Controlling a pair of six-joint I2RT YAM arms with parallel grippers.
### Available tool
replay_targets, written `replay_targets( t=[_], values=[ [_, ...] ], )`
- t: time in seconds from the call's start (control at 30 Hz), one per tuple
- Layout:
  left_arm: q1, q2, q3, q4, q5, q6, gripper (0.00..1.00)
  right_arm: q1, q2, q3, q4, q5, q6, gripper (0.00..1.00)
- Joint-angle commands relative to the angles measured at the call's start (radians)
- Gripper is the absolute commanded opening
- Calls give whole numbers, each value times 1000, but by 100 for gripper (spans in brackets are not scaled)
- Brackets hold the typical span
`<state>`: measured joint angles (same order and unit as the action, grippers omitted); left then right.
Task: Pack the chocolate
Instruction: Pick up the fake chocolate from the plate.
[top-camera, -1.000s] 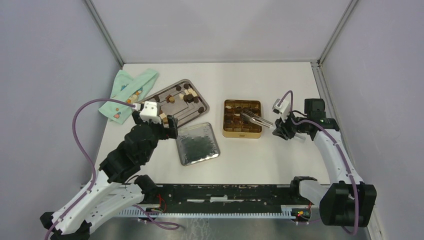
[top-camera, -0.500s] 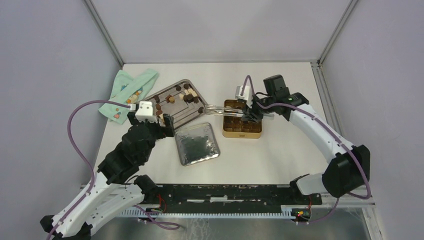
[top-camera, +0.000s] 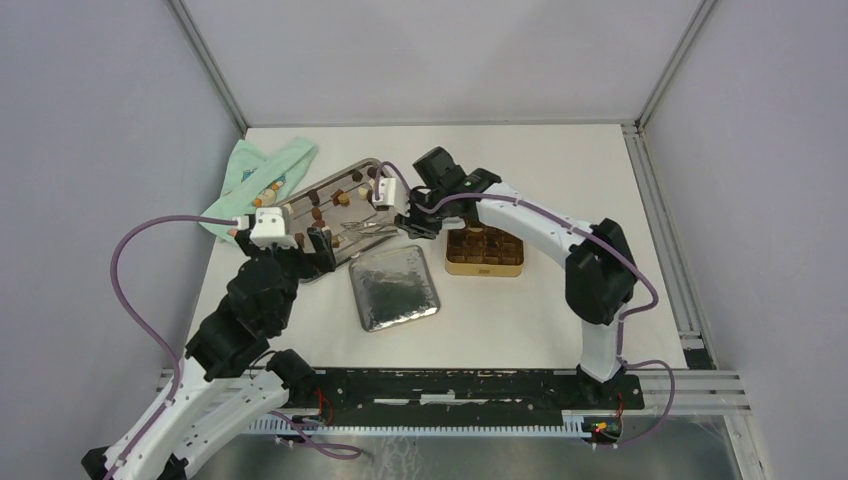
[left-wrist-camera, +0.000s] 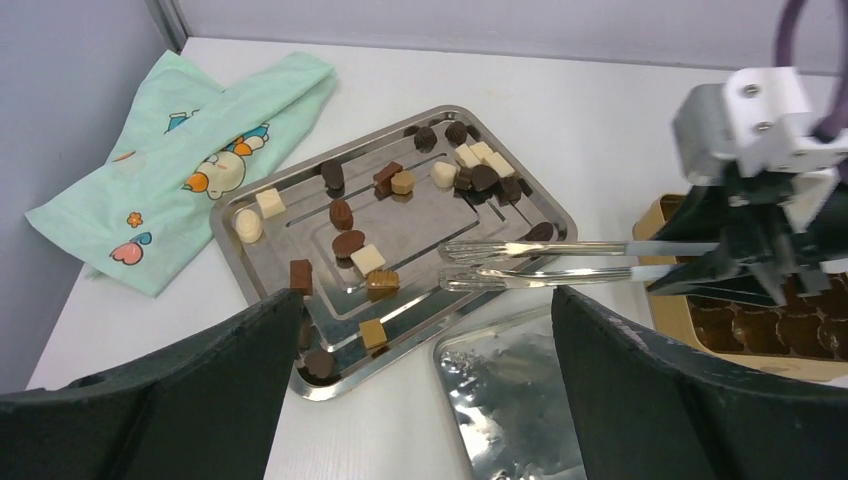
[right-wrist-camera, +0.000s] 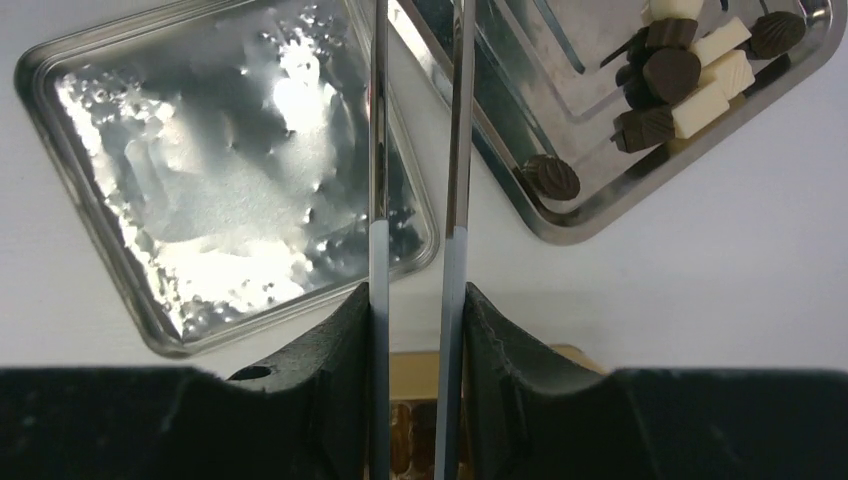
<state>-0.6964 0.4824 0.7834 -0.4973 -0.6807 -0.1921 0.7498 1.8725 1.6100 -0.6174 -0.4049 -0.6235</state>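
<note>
Bench (top-camera: 520, 160), white, seen from above and from both wrists. At far left lies a mint-green cloth (top-camera: 258, 180) printed with cartoon figures, rumpled and flat against the surface. Just to its right hovers the left hand (top-camera: 312, 248), its fingers (left-wrist-camera: 160, 400) spread wide apart, framing the near edge of a steel tray (left-wrist-camera: 430, 215). The tray sits askew, one corner close to the cloth. The chocolate (left-wrist-camera: 348, 243) lies scattered on it: dark brown, light brown and cream-white pieces, loose across the middle and bunched in a cluster near the far corner. A pair of metal tongs (left-wrist-camera: 540, 260) reaches over the tray from the right, sloping down, its two tips a little apart and just beside a light-brown piece. Below the tongs, nearer the arm bases, a square silver lid (top-camera: 395, 287) lies with its shiny side up, just beside the tray. The right hand (top-camera: 405, 222) is clamped on the tongs' handle end, one finger pressing each blade. Farthest right stands a gold tin (top-camera: 484, 268), its grid compartments holding more chocolate, mostly dark.
</note>
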Motion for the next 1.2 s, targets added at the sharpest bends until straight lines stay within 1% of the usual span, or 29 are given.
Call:
replay_targets(
  t=[0.0, 0.1, 0.3, 0.87, 1.17],
  values=[
    [14, -12, -6, 47, -18, 35, 99, 33, 100, 153, -7, 96, 42, 38],
    [22, -12, -4, 49, -8, 35, 99, 52, 168, 221, -21, 122, 51, 38],
    [38, -17, -6, 53, 13, 36, 98, 71, 251, 284, -31, 156, 59, 39],
    [67, -23, -9, 61, 48, 37, 98, 102, 349, 370, -31, 180, 81, 44],
    [73, -19, -10, 64, 58, 37, 99, 108, 391, 424, -32, 173, 89, 42]
  ],
)
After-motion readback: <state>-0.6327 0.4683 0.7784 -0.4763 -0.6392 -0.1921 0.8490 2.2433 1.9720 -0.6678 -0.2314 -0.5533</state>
